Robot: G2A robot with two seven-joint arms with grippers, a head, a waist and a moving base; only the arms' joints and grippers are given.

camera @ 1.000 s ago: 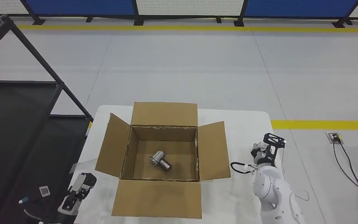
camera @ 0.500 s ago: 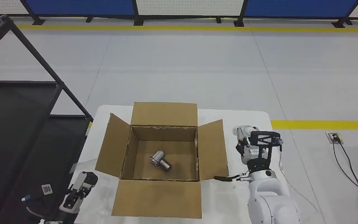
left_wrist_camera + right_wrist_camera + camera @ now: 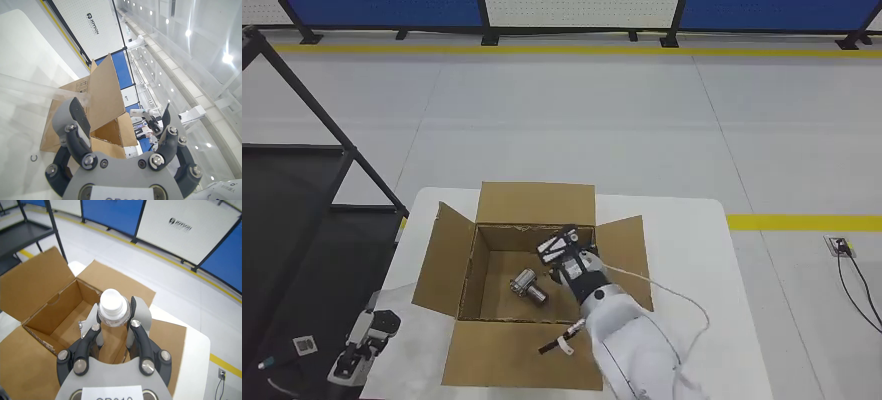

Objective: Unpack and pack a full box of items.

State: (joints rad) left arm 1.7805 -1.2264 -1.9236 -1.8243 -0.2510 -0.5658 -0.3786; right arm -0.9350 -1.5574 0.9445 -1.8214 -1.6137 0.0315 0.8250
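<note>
— Gripping something, that right gripper point(image 3: 114, 308)?
— Yes, its fingers clamp a clear plastic bottle with a white cap point(image 3: 111, 303), held above the open brown cardboard box point(image 3: 47, 302), flaps folded outward.
— Anything inside?
— A small grey metal cylinder point(image 3: 530, 286) lies on the box floor.
— And the left gripper point(image 3: 121, 108)?
— Fingers spread wide, holding nothing, off the left side of the box, by the white table's point(image 3: 692, 230) edge.

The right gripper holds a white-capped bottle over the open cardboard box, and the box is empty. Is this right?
Not empty: the top view shows a small metal part on the cardboard box floor. The right gripper does hold the bottle.
</note>
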